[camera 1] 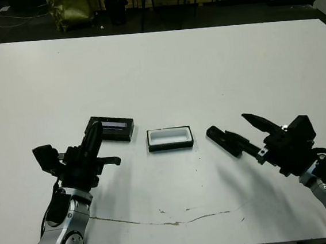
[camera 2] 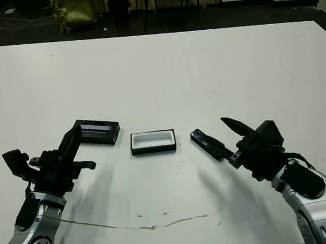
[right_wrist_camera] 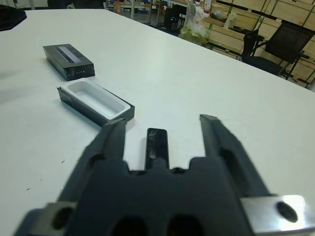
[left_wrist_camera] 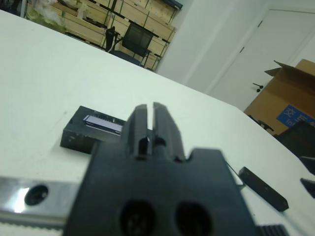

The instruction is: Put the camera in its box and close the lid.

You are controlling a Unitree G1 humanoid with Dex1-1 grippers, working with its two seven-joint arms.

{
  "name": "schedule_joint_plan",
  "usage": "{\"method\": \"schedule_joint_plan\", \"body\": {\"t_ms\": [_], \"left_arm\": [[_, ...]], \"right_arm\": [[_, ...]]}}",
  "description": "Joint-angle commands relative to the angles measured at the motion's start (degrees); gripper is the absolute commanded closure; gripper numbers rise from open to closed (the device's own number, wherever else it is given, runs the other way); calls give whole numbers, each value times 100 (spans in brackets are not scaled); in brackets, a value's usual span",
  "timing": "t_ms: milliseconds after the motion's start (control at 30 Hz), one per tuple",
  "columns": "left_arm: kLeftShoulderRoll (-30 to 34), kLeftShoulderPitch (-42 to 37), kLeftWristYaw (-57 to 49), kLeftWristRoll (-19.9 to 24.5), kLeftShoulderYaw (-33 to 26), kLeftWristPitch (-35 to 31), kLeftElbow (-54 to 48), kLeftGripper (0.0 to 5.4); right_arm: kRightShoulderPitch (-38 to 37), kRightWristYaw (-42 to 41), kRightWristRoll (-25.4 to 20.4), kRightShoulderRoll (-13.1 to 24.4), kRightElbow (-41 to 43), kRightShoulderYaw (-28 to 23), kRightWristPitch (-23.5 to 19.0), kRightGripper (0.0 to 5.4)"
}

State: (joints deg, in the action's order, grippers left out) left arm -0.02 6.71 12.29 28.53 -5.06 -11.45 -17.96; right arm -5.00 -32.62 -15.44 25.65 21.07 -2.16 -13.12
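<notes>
Right gripper (camera 1: 255, 135): lower right of the head view, fingers spread wide, grasping nothing; the camera lies between them, seen from the wrist.
Left gripper (camera 1: 94, 140): lower left, fingers pressed together, empty, tips by the lid.
Camera (camera 1: 223, 141): flat on the table (camera 1: 164, 70), right of centre, long axis diagonal from upper left to lower right.
Box (camera 1: 170, 138): centre, uncovered, white lining up, long axis left-right.
Lid (camera 1: 112, 128): left of the box, stripe up.
Writing: none readable.
</notes>
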Motion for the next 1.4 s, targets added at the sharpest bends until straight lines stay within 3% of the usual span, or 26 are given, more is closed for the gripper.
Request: {"method": "schedule_joint_plan", "body": {"t_ms": [33,267,767,1133,1200,1400], "left_arm": [[46,44,-41,-52,-15,-73,44,540],[50,39,-11,-96,-15,-9,84,540],[26,68,-49,-82,-22,-39,60,540],[31,69,-26,-32,-33,-64,69,540],[34,77,-35,-68,-21,-47,65,540],[33,86,-78,-96,-17,-70,12,540]], "right_arm": [[-58,17,108,94,39,83,-153,153],[-72,103,101,85,178,135,-538,1],[21,81,197,8,-269,344,-381,2],[177,-31,103,45,-571,396,-642,2],[194,-28,141,52,-608,417,-625,24],[251,-50,116,92,-673,433,-893,2]]}}
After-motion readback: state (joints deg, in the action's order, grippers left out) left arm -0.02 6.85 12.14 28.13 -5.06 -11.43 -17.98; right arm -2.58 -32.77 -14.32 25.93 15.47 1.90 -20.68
